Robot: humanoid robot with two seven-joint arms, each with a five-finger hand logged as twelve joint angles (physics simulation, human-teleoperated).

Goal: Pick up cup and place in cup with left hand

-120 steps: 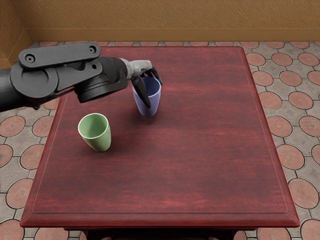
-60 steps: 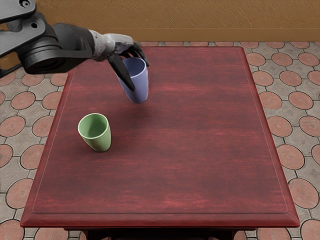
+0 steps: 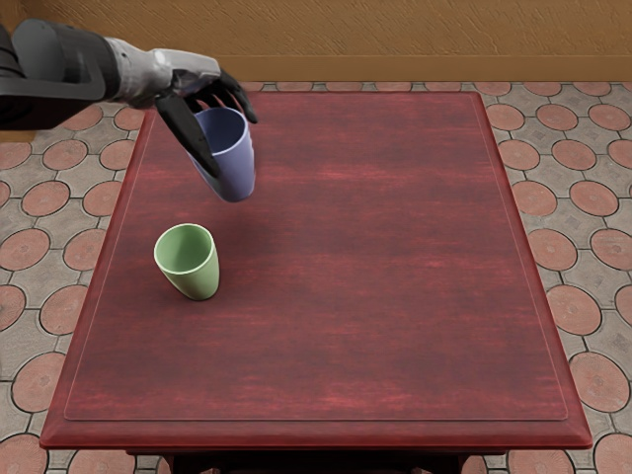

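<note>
Blue cup (image 3: pixel 233 166), one, hangs gripped in my left hand (image 3: pixel 190 77) above one table (image 3: pixel 375 296); one green cup (image 3: pixel 194 272) stands upright on it; two cups altogether.

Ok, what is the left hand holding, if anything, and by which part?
The left hand holds the blue cup by its upper wall near the rim, between thumb and fingers.

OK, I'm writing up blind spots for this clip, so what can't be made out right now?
All in the head view:
- Left side of the blue cup: partly hidden by the left robot hand.
- Rest of the left arm: cut off by the left edge.
- Right arm and its hand: outside the picture.
- Lower part of the table: cut off by the bottom edge.
</note>
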